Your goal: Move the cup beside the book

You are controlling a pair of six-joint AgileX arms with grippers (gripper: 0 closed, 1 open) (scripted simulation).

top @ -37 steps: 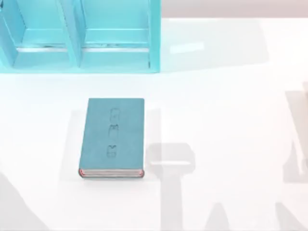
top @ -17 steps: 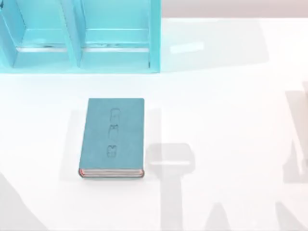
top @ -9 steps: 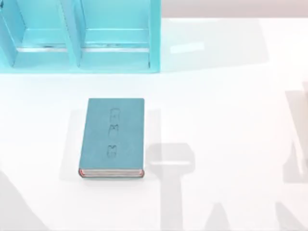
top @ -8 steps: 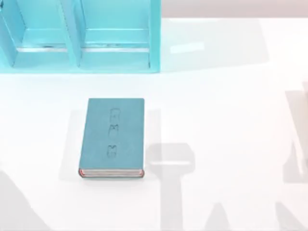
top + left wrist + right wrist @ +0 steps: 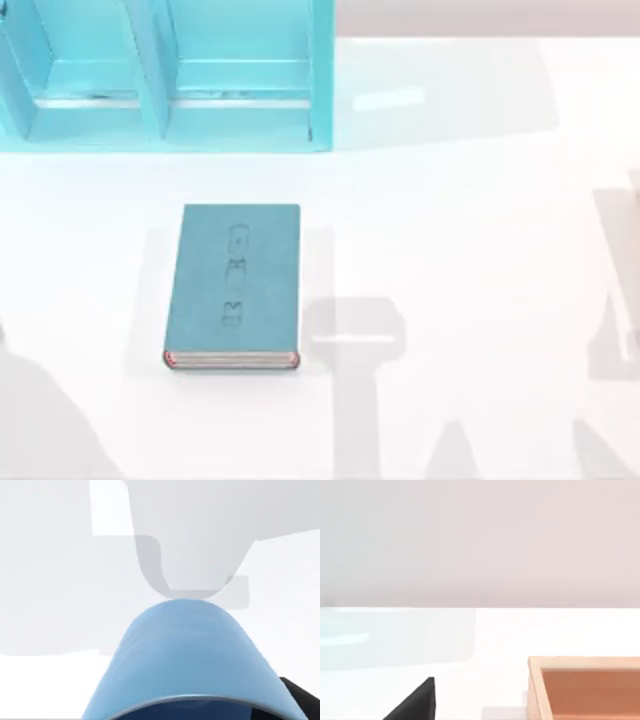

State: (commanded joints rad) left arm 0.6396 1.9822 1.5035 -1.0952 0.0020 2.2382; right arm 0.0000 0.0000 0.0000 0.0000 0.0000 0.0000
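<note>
Shadow at lower left shifted; smooth opaque blue cup [image 5: 192, 655] fills left wrist cam, claw state unclear.

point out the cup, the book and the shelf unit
cup [image 5: 187, 650], left wrist view, on its blue side wall
book [image 5: 234, 285], top view, on its cover
shelf unit [image 5: 320, 75], top view, on its right side panel

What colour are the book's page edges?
Pinkish-white, under the teal book cover; clearest in the top view.
</note>
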